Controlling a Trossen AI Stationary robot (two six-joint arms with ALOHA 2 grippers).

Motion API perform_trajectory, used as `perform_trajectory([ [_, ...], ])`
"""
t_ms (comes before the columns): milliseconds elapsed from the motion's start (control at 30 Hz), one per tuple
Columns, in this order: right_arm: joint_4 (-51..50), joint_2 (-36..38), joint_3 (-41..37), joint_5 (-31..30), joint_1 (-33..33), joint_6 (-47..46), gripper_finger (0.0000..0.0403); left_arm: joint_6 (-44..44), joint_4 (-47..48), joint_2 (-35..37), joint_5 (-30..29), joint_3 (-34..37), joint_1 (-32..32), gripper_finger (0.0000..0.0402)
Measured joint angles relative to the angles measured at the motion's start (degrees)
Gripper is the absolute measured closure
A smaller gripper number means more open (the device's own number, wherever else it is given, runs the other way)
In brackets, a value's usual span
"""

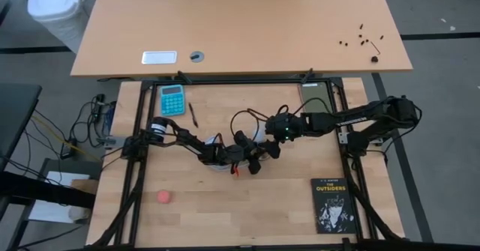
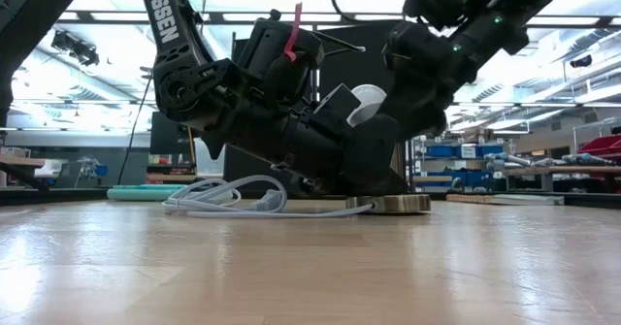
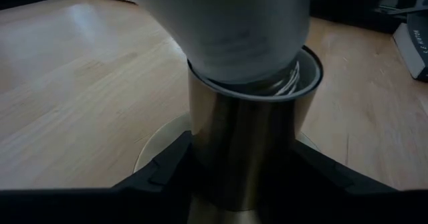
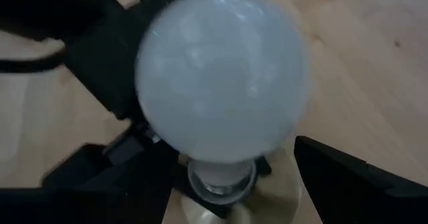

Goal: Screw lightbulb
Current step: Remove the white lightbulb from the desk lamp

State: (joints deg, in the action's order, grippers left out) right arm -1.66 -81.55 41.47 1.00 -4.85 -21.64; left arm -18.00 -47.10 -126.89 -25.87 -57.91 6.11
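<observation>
The white frosted lightbulb point(image 4: 221, 77) stands with its neck in the brass socket point(image 3: 241, 144). The socket rises from a round metal base disc point(image 2: 393, 205) on the wooden table, near the middle. A bit of screw thread point(image 3: 289, 83) shows at the socket's rim. My left gripper point(image 1: 241, 158) comes from the table's left and is shut on the socket. My right gripper point(image 1: 271, 144) comes from the right and above, over the bulb, with a finger on either side of its globe. In the low view only a patch of the bulb point(image 2: 369, 100) shows between the arms. My left gripper pinches the socket's brass cylinder point(image 3: 200, 150) between its two fingers, low on the cylinder. The fingers come nearly level from the table's left. The socket stands upright with its base disc on the table. My right gripper has the bulb's round globe point(image 4: 294, 117) between its two fingers point(image 4: 348, 177), slanting down from above and from the table's right. The fingers are open around the globe, not yet closed on it. The bulb stands upright with its neck point(image 4: 221, 177) in the socket.
A white cord point(image 2: 223, 201) lies coiled on the table left of the socket. A teal calculator point(image 1: 172, 100) and a pen point(image 1: 193, 115) lie at the far left, a red ball point(image 1: 163, 197) at the near left, and a black book point(image 1: 332, 204) at the near right.
</observation>
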Motion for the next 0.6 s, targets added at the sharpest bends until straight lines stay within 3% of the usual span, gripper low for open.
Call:
perform_trajectory([
  [333,9.39,-7.98,-0.15,1.6,-0.21,2.22,0.0096,-0.05,0.06,0.0,0.17,-0.04,0.0,0.0207],
  [600,10.99,-5.57,-0.09,-1.12,-1.31,2.18,0.0119,-0.59,-0.15,0.0,-0.25,-0.04,0.26,0.0206],
])
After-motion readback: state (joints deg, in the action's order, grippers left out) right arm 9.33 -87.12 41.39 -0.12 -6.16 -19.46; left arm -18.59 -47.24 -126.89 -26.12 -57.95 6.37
